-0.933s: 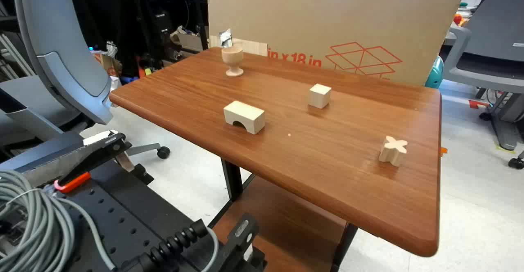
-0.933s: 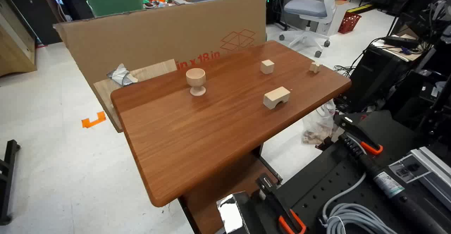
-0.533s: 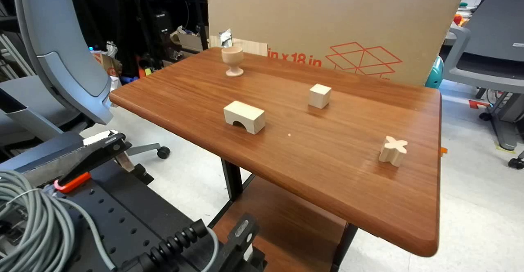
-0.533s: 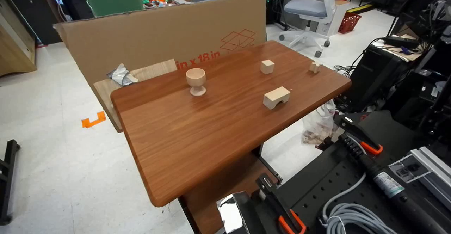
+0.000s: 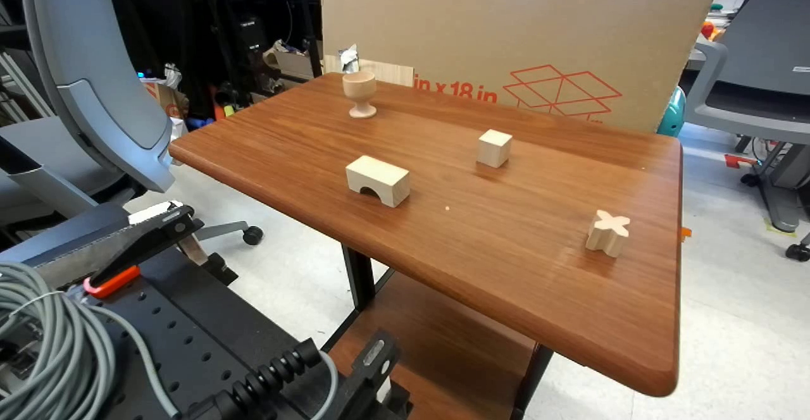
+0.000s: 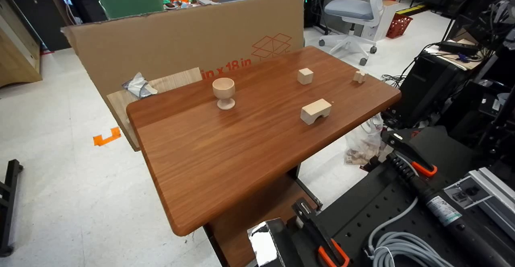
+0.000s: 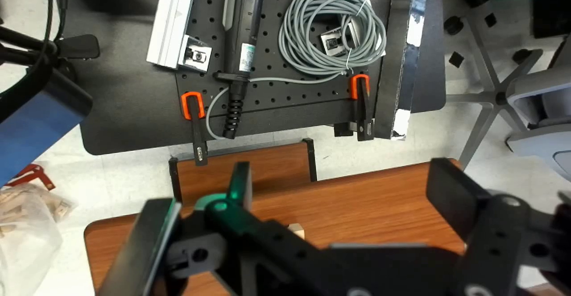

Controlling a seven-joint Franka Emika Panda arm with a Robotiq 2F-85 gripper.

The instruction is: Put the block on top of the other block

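Unmoved since a moment ago in both exterior views, the block (image 5: 493, 148) rests flat on the worktop (image 5: 506, 249), and I see every piece around it keep its place too. It stands well in from all the edges, with wood grain showing on every side and room around it. Apart from it sits the other block (image 5: 378, 181), arch downward, nearer the long edge facing the black pegboard (image 5: 196, 319). A pale speck (image 5: 447, 208) lies near that one. Farther out, the cross-shaped piece (image 5: 608, 233) stands upright near a short edge, and a cardboard sheet (image 5: 519, 34) rises along the far long edge.

Toward the cardboard I have a wooden goblet (image 6: 223, 92), upright; its bowl opens upward, but I cannot see to the bottom. On the floor (image 6: 60, 198) beside the worktop, in an exterior view, a clear plastic bag (image 6: 364, 138) holds what look like wooden pieces (image 6: 358, 156), and farther off is a red basket (image 6: 399, 25) whose contents I cannot make out.

My wrist view shows the pincer (image 7: 343, 189) with its fingers (image 7: 453, 193) wide apart, worktop and floor visible between them. Past it peeks a corner of pale wood (image 7: 296, 230); which piece it belongs to, I cannot tell. A coiled grey cable (image 7: 332, 28) lies on the pegboard, with orange-handled clamps (image 7: 196, 126) along its edge nearest the worktop.
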